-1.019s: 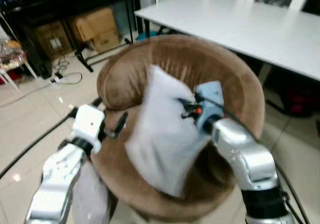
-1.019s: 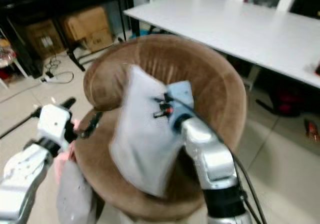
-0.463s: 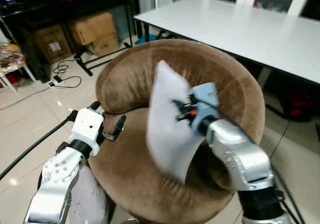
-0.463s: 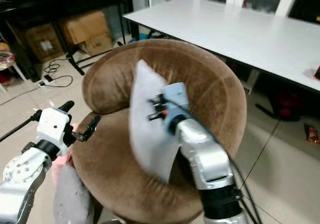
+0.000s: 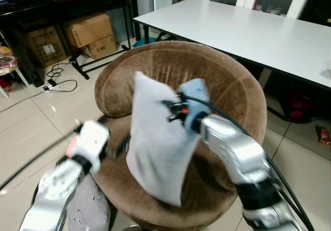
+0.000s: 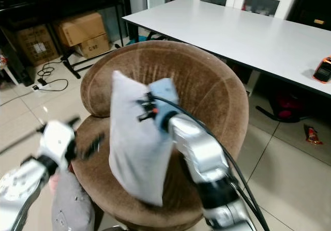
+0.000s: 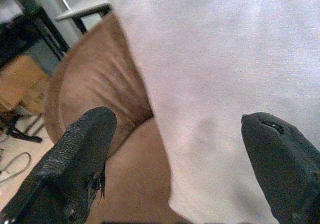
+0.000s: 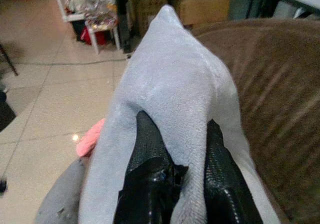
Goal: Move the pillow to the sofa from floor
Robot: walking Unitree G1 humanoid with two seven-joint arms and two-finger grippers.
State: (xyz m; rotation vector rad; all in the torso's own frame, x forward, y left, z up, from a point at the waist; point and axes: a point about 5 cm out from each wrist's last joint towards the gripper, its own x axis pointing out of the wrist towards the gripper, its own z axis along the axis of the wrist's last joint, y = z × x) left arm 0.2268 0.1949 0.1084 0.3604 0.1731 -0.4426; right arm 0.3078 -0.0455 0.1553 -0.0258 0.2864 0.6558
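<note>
The pillow (image 5: 155,143) is a pale grey-white cushion of soft, slightly fuzzy fabric, flat and roughly rectangular, hanging upright on one corner with its upper edge bunched into a fold. It is up over the seat of the round brown sofa (image 5: 222,81), in front of the curved backrest, its lowest corner down near the seat's front edge. The right gripper (image 8: 172,156) is clenched on that upper fold, both black fingers (image 8: 150,154) sunk into the cloth. The left gripper (image 7: 175,159) sits at the sofa's left front edge, fingers spread wide apart, with the pillow's face just ahead of them. A long white table (image 5: 258,29) stands behind the sofa, and cardboard boxes (image 5: 90,32) sit under a dark shelf at the far left.
</note>
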